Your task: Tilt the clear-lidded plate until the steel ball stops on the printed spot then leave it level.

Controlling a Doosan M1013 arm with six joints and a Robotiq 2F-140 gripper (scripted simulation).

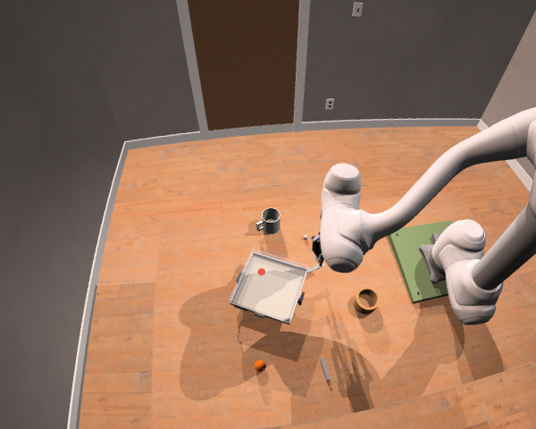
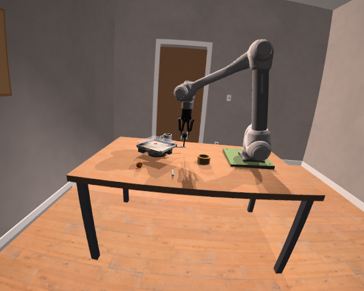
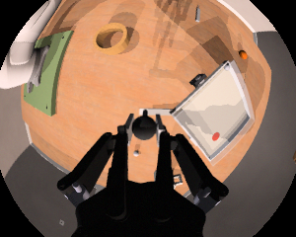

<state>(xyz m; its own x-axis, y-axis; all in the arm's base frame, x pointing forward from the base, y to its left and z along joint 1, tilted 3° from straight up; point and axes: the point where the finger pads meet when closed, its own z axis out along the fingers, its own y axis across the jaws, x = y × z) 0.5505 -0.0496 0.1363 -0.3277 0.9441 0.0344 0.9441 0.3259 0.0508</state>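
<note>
The square clear-lidded plate (image 1: 277,302) (image 2: 156,150) (image 3: 221,102) sits on its dark stand left of the table's middle. Its red printed spot (image 1: 261,271) (image 2: 155,142) (image 3: 215,136) is near the far left corner. I cannot make out the steel ball under the lid. A thin lever (image 1: 313,267) (image 2: 183,143) runs out from the plate's right corner and rises to a black knob (image 2: 184,135) (image 3: 146,128). My gripper (image 2: 184,134) (image 3: 144,119) points straight down and is shut on that knob. In the top view the wrist hides the fingers.
A grey mug (image 1: 271,220) (image 2: 167,136) stands behind the plate. A small pale ball (image 1: 305,237) (image 3: 136,152) lies near the gripper. A tan ring (image 1: 366,298) (image 2: 203,159) (image 3: 111,38), an orange ball (image 1: 259,365) (image 2: 139,164), a grey pen (image 1: 325,371) (image 2: 172,173) and the arm's green base plate (image 1: 409,258) share the table.
</note>
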